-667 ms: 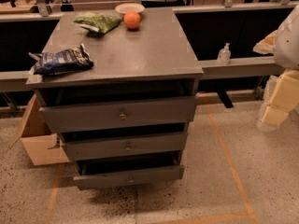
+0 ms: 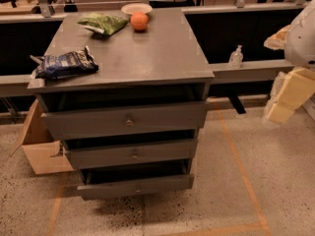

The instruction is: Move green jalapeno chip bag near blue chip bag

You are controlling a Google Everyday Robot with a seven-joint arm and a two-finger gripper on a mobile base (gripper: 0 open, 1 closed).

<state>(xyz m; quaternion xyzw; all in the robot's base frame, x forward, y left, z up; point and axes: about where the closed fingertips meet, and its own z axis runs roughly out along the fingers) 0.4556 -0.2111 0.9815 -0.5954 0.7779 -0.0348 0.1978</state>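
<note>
The green jalapeno chip bag [image 2: 103, 23] lies flat at the back of the grey cabinet top [image 2: 147, 53], next to an orange ball [image 2: 139, 21]. The blue chip bag [image 2: 66, 64] lies at the front left corner of the top, its end over the left edge. My gripper [image 2: 281, 107], cream-coloured, hangs at the right edge of the view, off the cabinet's right side and higher than its top. It is far from both bags and holds nothing that I can see.
A white bowl [image 2: 137, 8] stands behind the ball at the back edge. The cabinet has three drawers [image 2: 128, 122], each pulled slightly out. A cardboard box [image 2: 39, 146] sits on the floor at the left. A small bottle [image 2: 236, 57] stands on a ledge at the right.
My arm at the right has shifted slightly to the left. The bags, the ball and the bowl have not moved.
</note>
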